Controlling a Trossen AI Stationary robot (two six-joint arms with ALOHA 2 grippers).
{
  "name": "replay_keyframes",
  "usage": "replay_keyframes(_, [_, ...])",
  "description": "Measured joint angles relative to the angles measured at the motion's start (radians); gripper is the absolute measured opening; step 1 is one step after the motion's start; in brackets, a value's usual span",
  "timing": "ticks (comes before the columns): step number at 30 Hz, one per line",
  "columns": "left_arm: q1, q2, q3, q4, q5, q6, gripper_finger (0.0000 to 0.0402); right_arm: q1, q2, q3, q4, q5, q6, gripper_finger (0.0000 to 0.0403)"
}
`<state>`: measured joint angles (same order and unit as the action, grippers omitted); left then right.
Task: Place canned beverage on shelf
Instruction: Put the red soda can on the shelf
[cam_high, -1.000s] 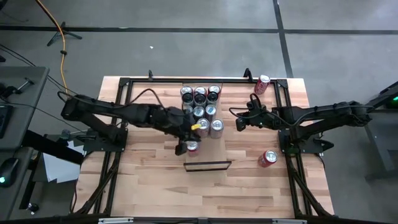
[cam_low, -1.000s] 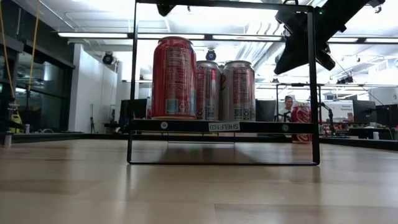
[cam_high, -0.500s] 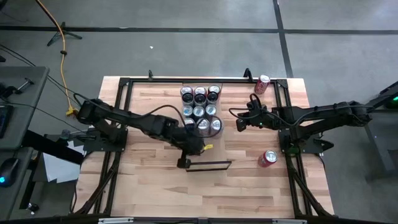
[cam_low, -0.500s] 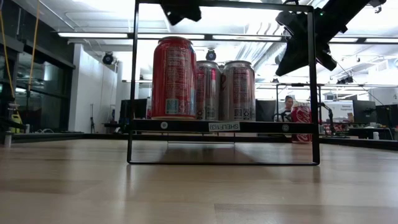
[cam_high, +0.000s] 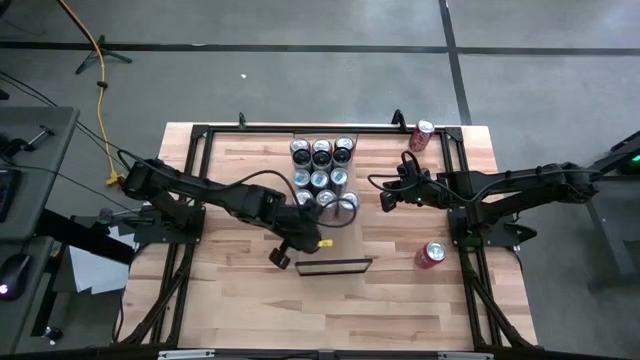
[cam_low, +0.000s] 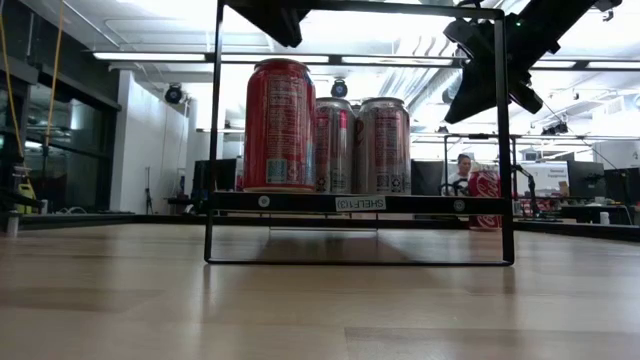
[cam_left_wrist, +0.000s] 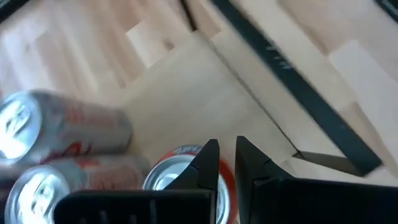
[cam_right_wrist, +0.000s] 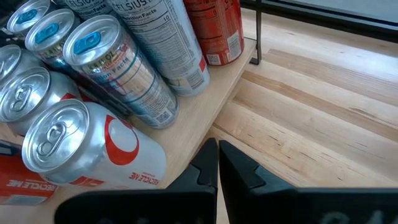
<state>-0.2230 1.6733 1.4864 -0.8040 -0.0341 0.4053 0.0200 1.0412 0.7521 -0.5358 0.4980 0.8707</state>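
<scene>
**Can on shelf, both grippers clenched empty**

Caught the left gripper (cam_high: 279, 259) above the table, over the front left part of the shelf (cam_high: 342, 243), fingers (cam_left_wrist: 208, 163) pressed nearly together with nothing between them. Found the red can (cam_low: 280, 125) standing upright on the pale board at the front left of the shelf, apart from that gripper and just below its fingertips in the left wrist view (cam_left_wrist: 163, 178). Showed the can from table height as the nearest of the row, ahead of two silver cans (cam_low: 360, 145) and inside the thin black rail frame.

Recorded a tight cluster of upright cans (cam_high: 322, 165) filling the far end of the same board.

Pictured the right gripper (cam_high: 384, 198) hovering just beside the shelf's right edge, jaws clenched on nothing, its wrist camera looking down on silver and red cans (cam_right_wrist: 93, 146) near the board's corner.

Noted two more red cans standing on the butcher-block table (cam_high: 230, 300) off the shelf: one (cam_high: 422, 135) near the far right corner, another (cam_high: 432, 254) at the right, nearer the front.
</scene>
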Motion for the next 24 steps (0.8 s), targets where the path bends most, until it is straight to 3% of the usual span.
replay_keyframes(4, [0.000, 0.000, 0.000, -0.003, 0.091, 0.146, 0.0000, 0.000, 0.000, 0.000, -0.001, 0.000, 0.000, 0.0000])
replay_keyframes(10, [-0.001, 0.000, 0.000, 0.001, 0.103, 0.309, 0.0000, 0.000, 0.000, 0.000, -0.002, 0.000, 0.000, 0.0000])
replay_keyframes(24, [0.006, 0.098, 0.000, 0.009, 0.103, 0.385, 0.0000, 0.000, 0.000, 0.000, -0.001, 0.001, 0.010, 0.0000])
